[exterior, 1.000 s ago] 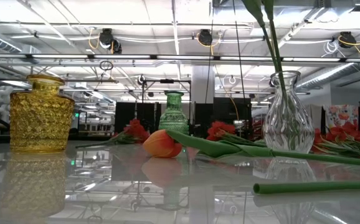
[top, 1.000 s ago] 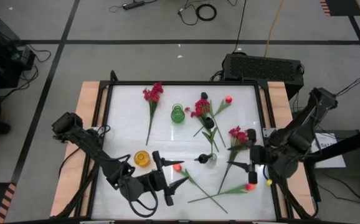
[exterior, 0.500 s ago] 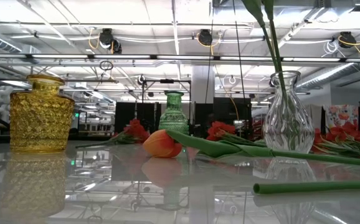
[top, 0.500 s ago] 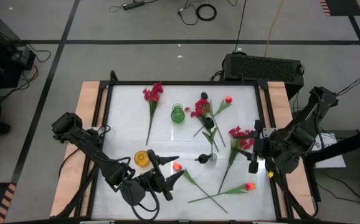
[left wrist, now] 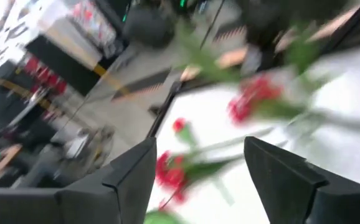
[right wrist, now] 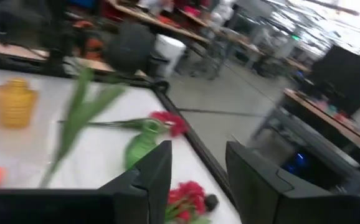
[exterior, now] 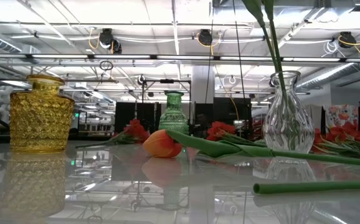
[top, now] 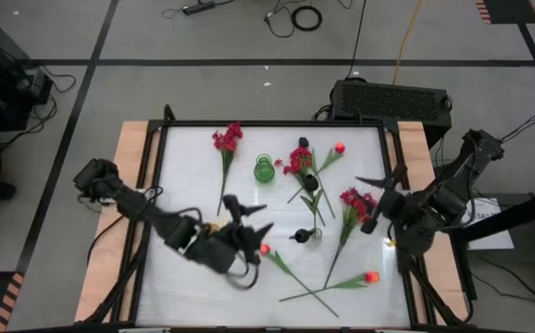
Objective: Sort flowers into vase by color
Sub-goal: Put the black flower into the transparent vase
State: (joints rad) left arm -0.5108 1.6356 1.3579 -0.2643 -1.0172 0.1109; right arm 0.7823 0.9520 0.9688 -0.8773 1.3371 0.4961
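Flowers lie flat on the white table [top: 184, 287]. Crimson sprays [top: 228, 139] [top: 353, 201] lie at the far left and at the right. A crimson and black bunch [top: 302, 159] lies by an orange bud [top: 340, 147]. Orange tulips [top: 264, 248] [top: 371, 277] lie near the front. A black bloom's stem stands in the clear vase [top: 312, 234]. The green vase [top: 264, 168] and yellow vase [exterior: 37, 115] hold nothing. My left gripper [top: 251, 215] hovers open by the yellow vase. My right gripper [top: 367, 202] hovers open over the right crimson spray.
A raised black frame [top: 272, 123] rims the table, with wooden strips [top: 129, 185] outside it on both sides. A long green stem [exterior: 317, 185] lies near the front edge. A black box [top: 392, 97] sits behind the far right corner.
My left gripper has swung from the near edge toward the far edge, over the yellow vase, and has turned. My right gripper has moved toward the far edge, away from the front orange tulip, and has turned. No flower or vase has moved.
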